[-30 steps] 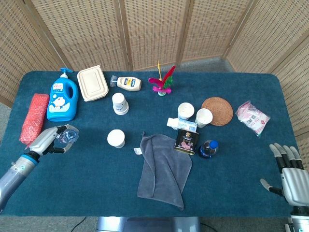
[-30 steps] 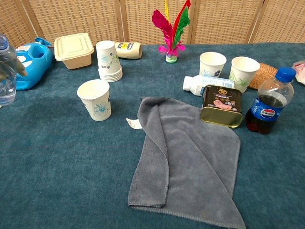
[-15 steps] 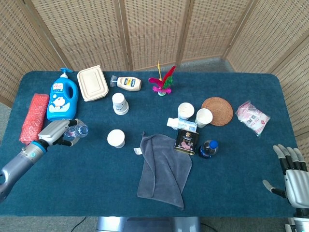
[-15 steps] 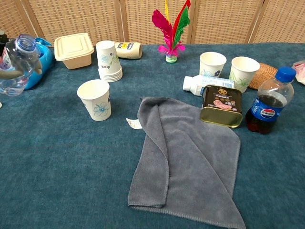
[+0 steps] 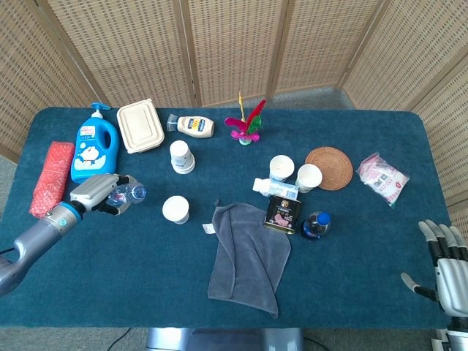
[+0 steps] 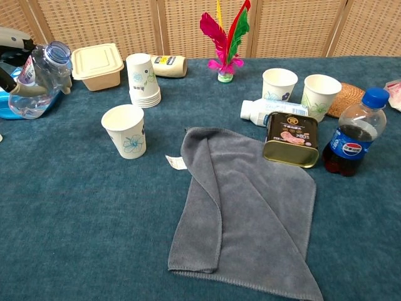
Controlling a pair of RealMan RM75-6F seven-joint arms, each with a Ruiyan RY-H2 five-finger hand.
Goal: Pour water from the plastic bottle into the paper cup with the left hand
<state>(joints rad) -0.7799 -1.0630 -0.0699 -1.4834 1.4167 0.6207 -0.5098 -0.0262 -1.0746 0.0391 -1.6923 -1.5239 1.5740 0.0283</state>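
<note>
My left hand (image 5: 93,193) (image 6: 14,56) holds a clear plastic bottle (image 5: 126,195) (image 6: 39,80) with no cap, tilted so its open mouth points right toward a lone paper cup (image 5: 175,210) (image 6: 125,130). The bottle hangs above the blue cloth, left of the cup and a short way off. The cup is white with a blue flower print and stands upright. My right hand (image 5: 444,262) stays at the near right corner with fingers spread, holding nothing.
A blue detergent jug (image 5: 95,150), a beige lunch box (image 5: 140,126) and a stack of cups (image 5: 180,156) stand behind the bottle. A grey towel (image 5: 246,252), a tin (image 5: 283,213), a cola bottle (image 5: 315,225) and two more cups (image 5: 295,172) lie to the right.
My left hand has carried the bottle rightward toward the cup and tipped it further, from nearly upright to leaning right. The right hand has slid slightly lower in the frame.
</note>
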